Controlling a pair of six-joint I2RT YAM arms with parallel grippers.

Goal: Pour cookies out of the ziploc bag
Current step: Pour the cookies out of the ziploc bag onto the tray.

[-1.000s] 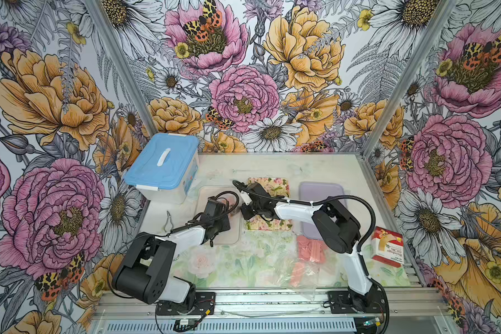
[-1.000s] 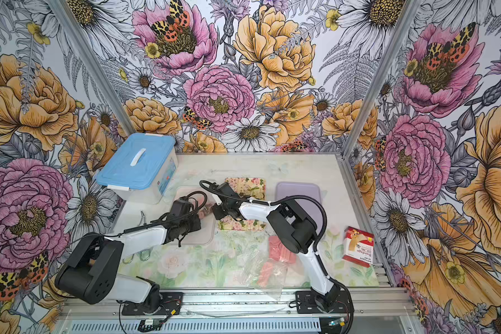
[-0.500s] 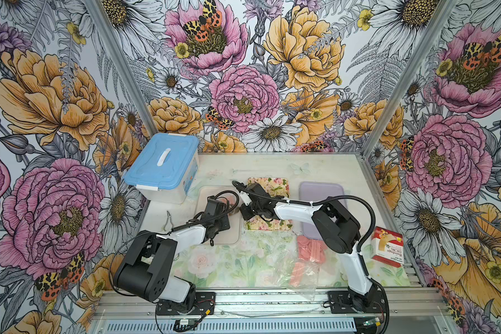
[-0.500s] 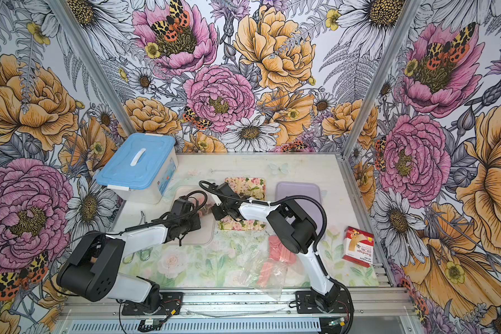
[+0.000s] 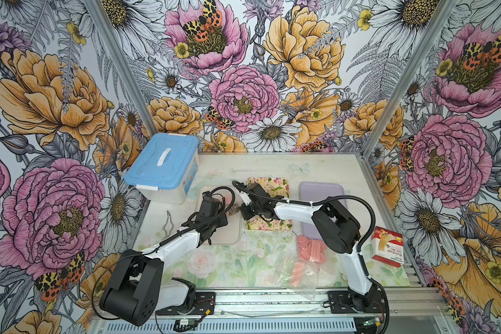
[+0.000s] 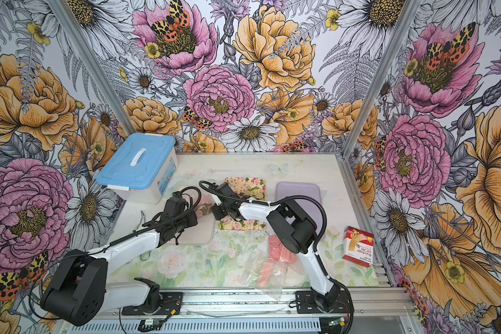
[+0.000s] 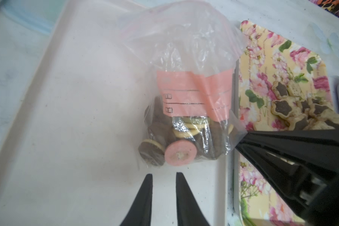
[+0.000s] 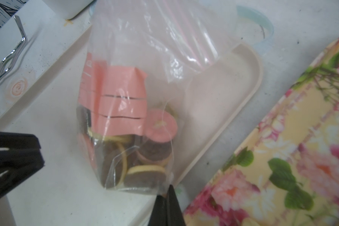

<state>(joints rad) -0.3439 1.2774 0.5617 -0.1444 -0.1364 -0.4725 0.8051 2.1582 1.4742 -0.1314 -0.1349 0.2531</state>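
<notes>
My right pincer (image 8: 167, 197) is clamped on a bottom corner of the ziploc bag (image 8: 137, 82). My left pincer (image 7: 162, 182) is slightly open and empty, just short of it. The cookies (image 7: 170, 140) are all inside over the cream tray (image 7: 76, 117), so nothing's poured from this bag yet.

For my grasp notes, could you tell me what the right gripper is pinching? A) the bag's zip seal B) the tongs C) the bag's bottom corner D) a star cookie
C: the right gripper is shut on the bottom corner of the bag, beside the cookies.

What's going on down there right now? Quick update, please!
Right tool shut on ziploc bag corner. Left tool slightly open, empty, short of bag. Cookies inside bag, over cream tray. Nothing in the way.
</notes>
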